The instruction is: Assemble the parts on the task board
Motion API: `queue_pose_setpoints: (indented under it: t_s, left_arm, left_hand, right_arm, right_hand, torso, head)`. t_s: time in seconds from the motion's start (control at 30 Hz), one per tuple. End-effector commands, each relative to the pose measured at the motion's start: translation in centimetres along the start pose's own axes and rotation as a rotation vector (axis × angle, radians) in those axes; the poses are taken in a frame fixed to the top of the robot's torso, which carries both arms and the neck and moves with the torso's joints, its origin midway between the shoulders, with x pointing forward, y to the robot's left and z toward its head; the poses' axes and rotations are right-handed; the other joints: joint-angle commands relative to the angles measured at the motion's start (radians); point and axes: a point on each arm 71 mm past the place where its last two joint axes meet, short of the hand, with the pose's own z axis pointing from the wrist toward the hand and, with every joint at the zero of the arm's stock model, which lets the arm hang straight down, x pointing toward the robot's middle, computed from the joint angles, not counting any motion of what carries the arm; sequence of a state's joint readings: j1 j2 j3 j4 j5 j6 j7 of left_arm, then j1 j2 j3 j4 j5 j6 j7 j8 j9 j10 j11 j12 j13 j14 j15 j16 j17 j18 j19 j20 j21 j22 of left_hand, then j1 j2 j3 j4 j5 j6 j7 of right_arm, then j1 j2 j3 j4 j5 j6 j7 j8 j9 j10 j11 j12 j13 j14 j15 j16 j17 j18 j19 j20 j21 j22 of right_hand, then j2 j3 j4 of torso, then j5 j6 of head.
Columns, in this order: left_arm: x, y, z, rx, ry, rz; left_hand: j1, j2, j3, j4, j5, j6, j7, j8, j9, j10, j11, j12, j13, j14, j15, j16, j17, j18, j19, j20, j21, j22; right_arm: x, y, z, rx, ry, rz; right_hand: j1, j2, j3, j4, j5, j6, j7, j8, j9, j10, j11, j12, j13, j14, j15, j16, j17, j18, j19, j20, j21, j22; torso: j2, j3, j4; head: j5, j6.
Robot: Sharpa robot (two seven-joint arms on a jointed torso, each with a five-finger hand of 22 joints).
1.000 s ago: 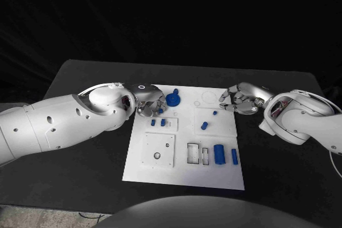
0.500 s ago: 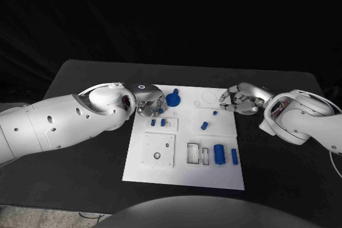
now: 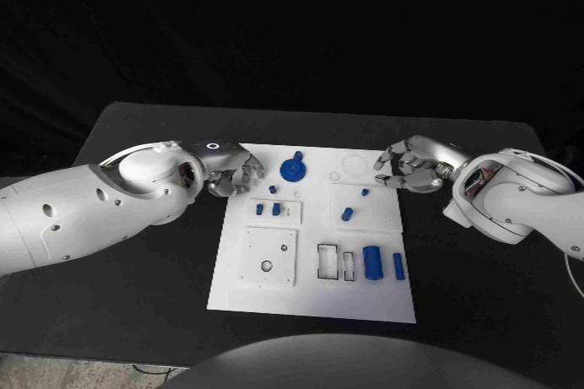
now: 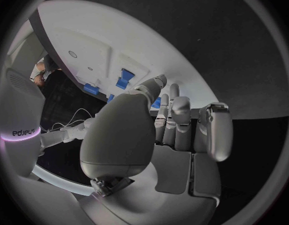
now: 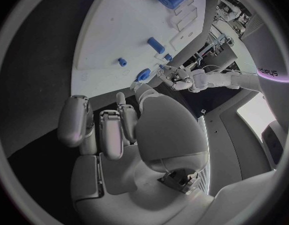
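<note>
White task board [image 3: 314, 296] mid-counter [image 3: 146, 288], blue parts on it including a round knobbed part [image 3: 294, 168] near its far edge, left hand [image 3: 231, 171] just beside the board's left edge, fingers curled, holding nothing, right hand [image 3: 408, 170] at its right edge, likewise empty

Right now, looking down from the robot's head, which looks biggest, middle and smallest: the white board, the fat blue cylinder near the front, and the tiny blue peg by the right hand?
Largest to smallest in the head view:
1. task board
2. fat blue cylinder
3. tiny blue peg

The differences are clear, so nearness to the camera does not make it unsure.
</note>
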State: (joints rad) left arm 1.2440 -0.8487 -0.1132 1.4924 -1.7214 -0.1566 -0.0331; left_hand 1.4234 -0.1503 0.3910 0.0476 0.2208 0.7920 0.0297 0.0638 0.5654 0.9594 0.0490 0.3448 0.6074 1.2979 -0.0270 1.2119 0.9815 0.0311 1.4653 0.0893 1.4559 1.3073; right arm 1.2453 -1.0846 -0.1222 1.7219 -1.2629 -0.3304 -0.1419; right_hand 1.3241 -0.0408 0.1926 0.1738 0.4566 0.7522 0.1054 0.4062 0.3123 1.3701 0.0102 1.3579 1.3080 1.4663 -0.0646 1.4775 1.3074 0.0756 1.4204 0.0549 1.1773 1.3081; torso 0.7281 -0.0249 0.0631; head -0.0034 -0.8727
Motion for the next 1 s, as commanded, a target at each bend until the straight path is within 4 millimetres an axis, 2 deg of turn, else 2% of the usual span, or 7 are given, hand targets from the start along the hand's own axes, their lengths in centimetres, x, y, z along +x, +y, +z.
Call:
queue_pose_setpoints:
  t_s: [0.03, 0.2, 0.43, 0.7, 0.77, 0.9, 1.0]
  left_arm:
    - [-1.0, 1.0, -1.2, 0.006, -0.125, 0.031]
    - [-1.9, 2.4, -2.8, 0.002, -0.237, -0.075]
    - [-3.0, 2.9, -3.6, 0.069, -0.391, -0.367]
    - [-3.4, 2.4, -4.3, 0.265, -0.476, -0.897]
    - [-3.3, 2.2, -4.4, 0.291, -0.481, -1.033]
    - [-3.0, 1.6, -4.7, 0.309, -0.486, -1.300]
    - [-2.8, 1.4, -4.8, 0.312, -0.487, -1.399]
  left_hand:
    - [0.017, -0.018, -0.010, -0.005, -0.003, -0.031, -0.013, 0.012, 0.007, -0.067, 0.006, 0.033, 0.053, 0.007, 0.008, 0.018, 0.029, 0.000, 0.010, 0.002, -0.003, 0.222]
    - [0.045, -0.031, -0.032, 0.022, -0.003, -0.173, -0.021, 0.094, 0.080, -0.259, 0.034, 0.176, 0.220, -0.008, 0.021, 0.039, 0.050, 0.002, -0.002, 0.017, -0.013, 0.218]
    - [0.087, -0.020, -0.051, 0.088, 0.035, -0.302, 0.000, 0.235, 0.138, -0.380, 0.047, 0.264, 0.292, -0.051, 0.035, 0.029, 0.020, 0.007, -0.020, 0.028, -0.027, 0.213]
    - [-0.133, 0.025, -0.178, 0.245, 0.250, -0.223, 0.024, 0.315, 0.104, -0.382, 0.040, 0.309, 0.288, -0.122, 0.044, 0.007, -0.032, 0.017, -0.060, 0.032, -0.061, 0.199]
    - [-0.169, 0.043, -0.212, 0.242, 0.221, -0.194, 0.027, 0.311, 0.072, -0.404, 0.044, 0.294, 0.269, -0.269, 0.050, -0.108, -0.189, 0.039, -0.155, 0.039, -0.157, 0.166]
    - [-0.194, 0.081, -0.292, 0.244, 0.169, -0.181, 0.026, 0.263, -0.024, -0.483, 0.085, 0.213, 0.173, -0.526, 0.114, -0.354, -0.342, 0.123, -0.691, 0.081, -0.738, -0.047]
    - [-0.174, 0.109, -0.338, 0.240, 0.181, -0.180, 0.023, 0.250, -0.074, -0.527, 0.093, 0.183, 0.105, -0.612, 0.152, -0.500, -0.417, 0.114, -0.788, 0.111, -0.894, -0.132]
  right_arm:
    - [-1.7, 1.1, -0.2, -0.059, -0.062, -0.036]
    - [-3.6, 2.5, -0.4, -0.094, -0.083, -0.130]
    - [-3.5, 4.2, -0.2, -0.112, -0.065, -0.397]
    - [-1.2, 5.3, 0.3, -0.162, -0.040, -0.564]
    - [-0.6, 5.3, 0.4, -0.176, -0.037, -0.570]
    - [0.5, 5.2, 0.5, -0.187, -0.018, -0.567]
    - [1.0, 5.0, 0.6, -0.184, -0.003, -0.563]
  right_hand:
    - [0.025, -0.034, 0.027, -0.015, 0.064, 0.017, -0.004, 0.016, 0.009, -0.275, 0.001, -0.299, -0.111, 0.048, 0.011, -0.042, 0.089, 0.020, -0.032, 0.000, -0.070, 0.131]
    - [0.044, -0.086, 0.085, -0.041, 0.195, -0.003, -0.009, 0.054, 0.048, -0.600, 0.028, -0.659, -0.357, -0.016, 0.023, -0.144, -0.024, 0.048, -0.118, 0.009, -0.244, 0.084]
    - [0.059, -0.139, 0.090, -0.097, 0.111, -0.071, -0.035, 0.069, 0.082, -0.832, 0.093, -0.821, -0.480, -0.164, 0.069, -0.319, -0.213, 0.079, -0.268, 0.046, -0.500, 0.020]
    - [0.079, -0.137, 0.077, -0.112, 0.083, -0.027, -0.040, 0.041, 0.071, -0.802, 0.080, -0.848, -0.582, -0.121, 0.058, -0.276, -0.191, 0.072, -0.196, 0.042, -0.409, 0.054]
    - [0.073, -0.139, 0.076, -0.104, 0.072, 0.012, -0.041, 0.012, 0.055, -0.771, 0.079, -0.859, -0.623, -0.114, 0.053, -0.285, -0.208, 0.068, -0.178, 0.040, -0.399, 0.058]
    - [0.064, -0.143, 0.061, -0.082, 0.045, 0.076, -0.047, -0.065, 0.026, -0.708, 0.084, -0.895, -0.717, -0.083, 0.055, -0.278, -0.208, 0.059, -0.135, 0.040, -0.364, 0.066]
    - [0.067, -0.142, 0.059, -0.078, 0.056, 0.093, -0.044, -0.096, 0.018, -0.682, 0.088, -0.912, -0.756, -0.070, 0.057, -0.266, -0.198, 0.055, -0.119, 0.041, -0.348, 0.072]
  torso:
    - [0.000, -0.0013, 0.0062]
    - [0.000, -0.0096, 0.0126]
    - [0.000, -0.0158, 0.0224]
    - [-0.005, -0.0206, 0.0211]
    - [-0.007, -0.0220, 0.0244]
    - [-0.007, -0.0214, 0.0273]
    - [-0.009, -0.0222, 0.0278]
  head:
    - [-0.013, 0.000]
    - [-0.021, 0.000]
    - [-0.032, 0.000]
    - [-0.037, 0.000]
    - [-0.042, 0.000]
    - [-0.048, 0.000]
    - [-0.049, 0.000]
